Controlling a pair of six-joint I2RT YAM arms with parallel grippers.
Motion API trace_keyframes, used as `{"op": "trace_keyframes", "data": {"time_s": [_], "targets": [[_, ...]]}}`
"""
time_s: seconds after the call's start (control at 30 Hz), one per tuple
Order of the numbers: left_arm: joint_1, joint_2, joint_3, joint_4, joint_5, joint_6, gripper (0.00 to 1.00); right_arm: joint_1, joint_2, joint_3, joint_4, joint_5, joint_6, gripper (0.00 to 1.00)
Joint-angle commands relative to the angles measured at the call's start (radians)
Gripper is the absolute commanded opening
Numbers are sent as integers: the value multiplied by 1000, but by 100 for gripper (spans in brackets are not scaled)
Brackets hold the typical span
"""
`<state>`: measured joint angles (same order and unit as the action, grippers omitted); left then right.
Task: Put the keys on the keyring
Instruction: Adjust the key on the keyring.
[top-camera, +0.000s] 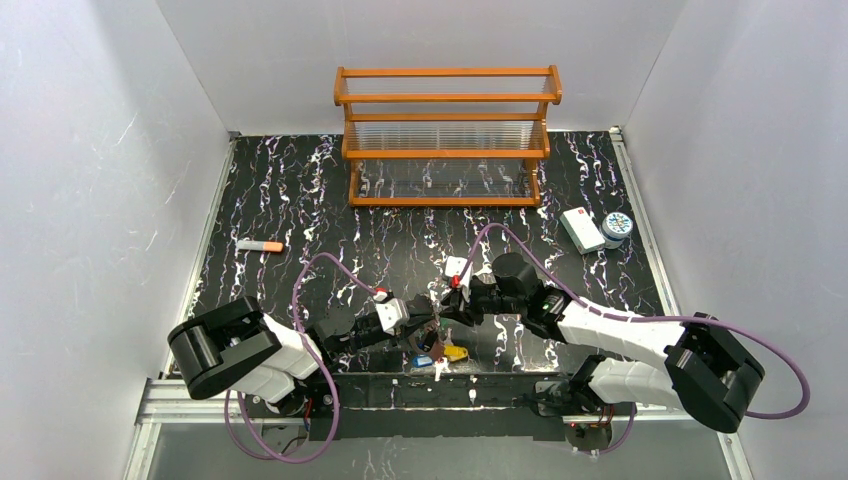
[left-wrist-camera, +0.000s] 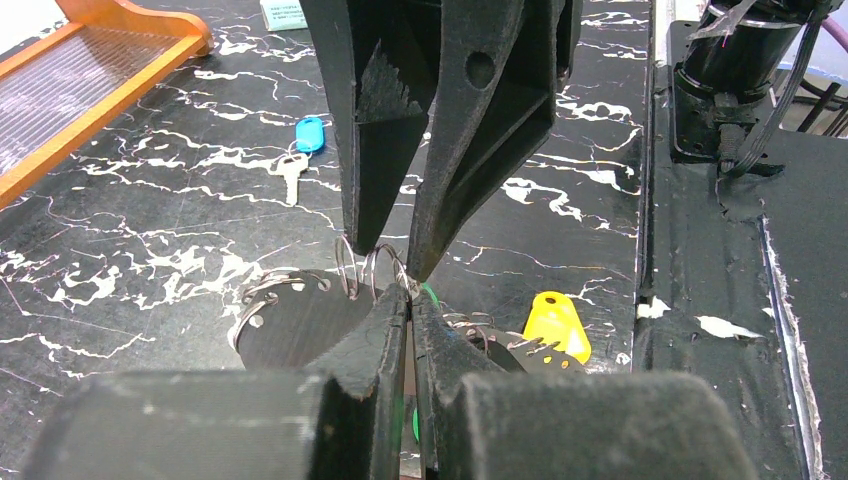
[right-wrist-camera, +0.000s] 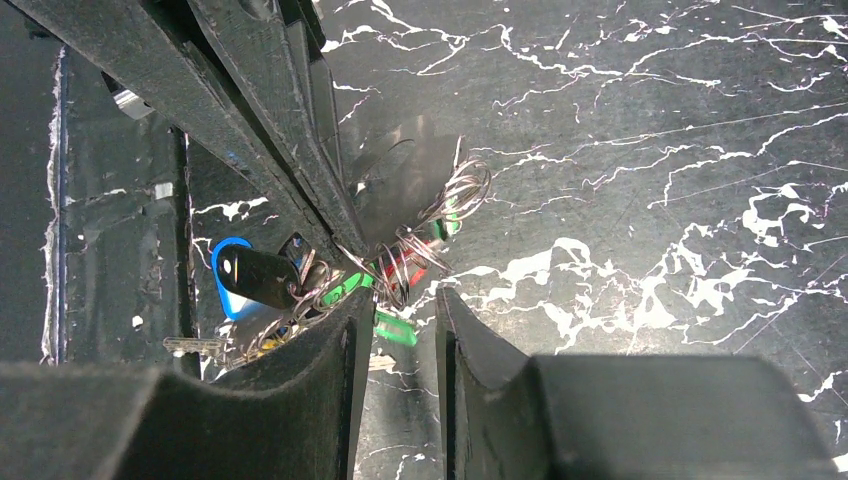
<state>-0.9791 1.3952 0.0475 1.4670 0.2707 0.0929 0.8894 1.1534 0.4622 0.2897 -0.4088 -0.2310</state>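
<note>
Two claws meet low over the worktop (left-wrist-camera: 140, 240). The left claw (left-wrist-camera: 410, 292) is pressed together, pinching the keyring (left-wrist-camera: 385, 268); the right claw (right-wrist-camera: 402, 298) is spread. One blue key (left-wrist-camera: 303, 150) lies apart, one yellow-tagged key (left-wrist-camera: 557, 322) near.

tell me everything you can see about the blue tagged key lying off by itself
The blue-tagged key is a small silver metal key joined at its head to a rounded blue plastic tag. It lies flat on the black marbled table, off by itself toward the wooden rack, and nothing but the table touches it.
</note>
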Motion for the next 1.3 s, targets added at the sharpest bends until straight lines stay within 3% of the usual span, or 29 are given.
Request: {"op": "trace_keyframes", "data": {"time_s": [0.0,0.4,0.57,0.67,1.07,1.27], "targets": [[-4,-17,12,56,7,1,0,-5,-4,35,68,-7,-19,38],[-2,-15,17,57,8,1,0,-6,-9,20,109,-200,-51,37],[-3,-16,17,56,7,2,0,-6,-14,8,101,-193,-57,15],[-2,-21,17,56,9,3,0,-5,-11,1,93,-176,-68,13],[-3,-38,6,56,4,5,0,-6,-26,-19,73,-138,-90,20],[-3,-33,5,56,-3,7,0,-6,-97,-46,51,-106,-78,36]]}}
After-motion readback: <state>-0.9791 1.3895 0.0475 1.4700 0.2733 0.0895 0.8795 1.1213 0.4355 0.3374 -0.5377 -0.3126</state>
